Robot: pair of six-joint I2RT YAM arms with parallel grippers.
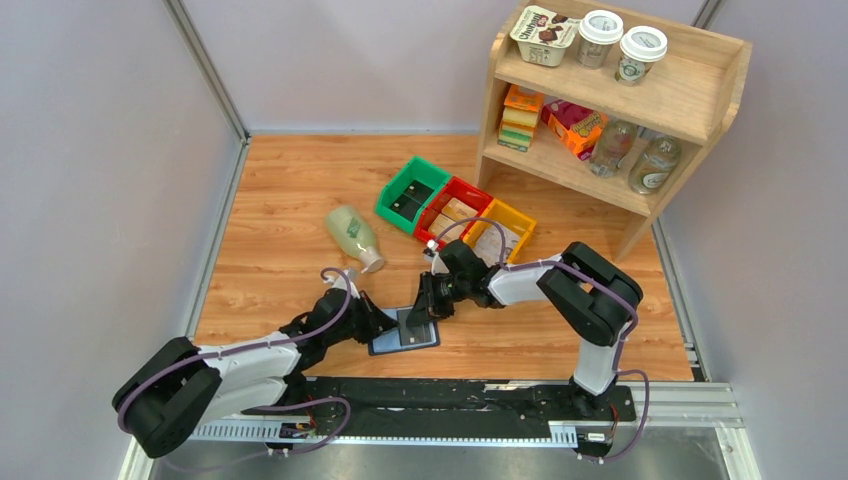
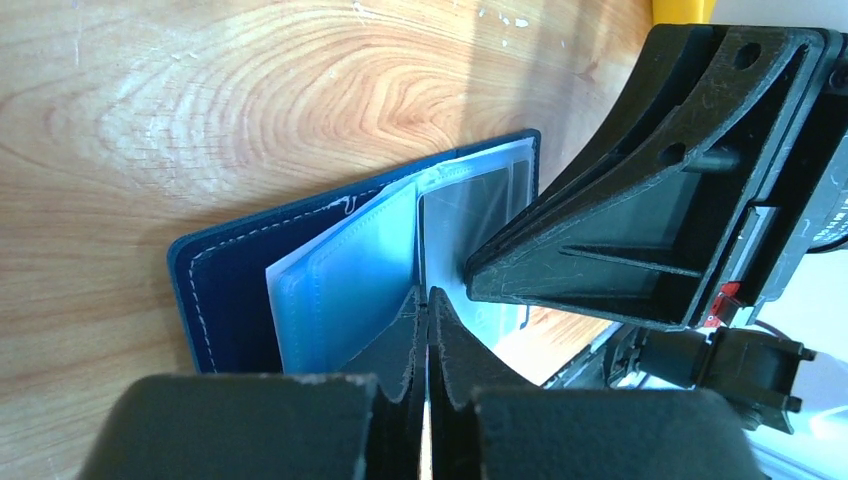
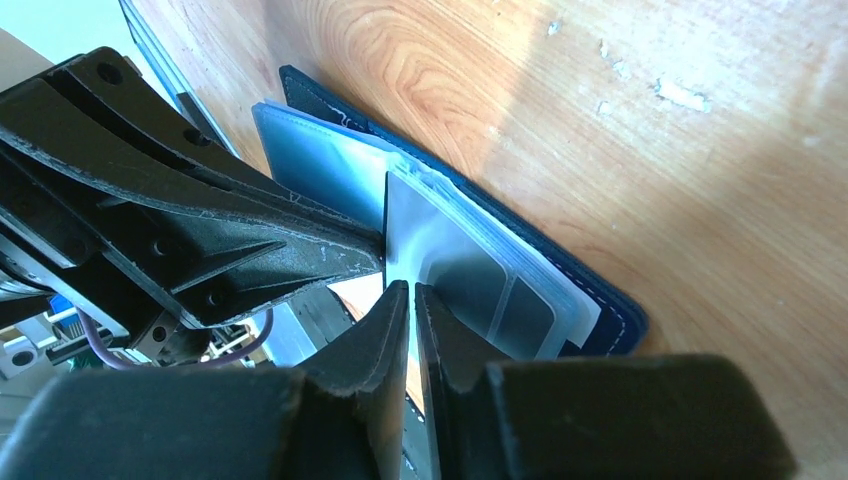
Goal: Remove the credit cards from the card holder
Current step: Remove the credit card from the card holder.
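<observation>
The navy card holder (image 1: 404, 337) lies open on the wood table near the front edge, between both arms. Its cover (image 2: 205, 290) lies flat and the pale clear sleeves (image 2: 340, 275) fan up from it. Grey-blue credit cards (image 3: 465, 280) show through the sleeves; I cannot tell single cards apart. One sleeve (image 3: 430, 235) lies nearly flat. My right gripper (image 3: 411, 290) is over that sleeve's lower edge, its jaws a thin gap apart. My left gripper (image 2: 428, 296) is shut, tips pressed together at the same sleeve's edge; whether it pinches anything is unclear.
Green (image 1: 412, 192), red (image 1: 452, 208) and yellow (image 1: 500, 230) bins sit behind the holder. A pale bottle (image 1: 355, 238) lies on its side to the left. A wooden shelf (image 1: 640, 110) with groceries stands at the back right. The metal rail (image 1: 450, 395) borders the front.
</observation>
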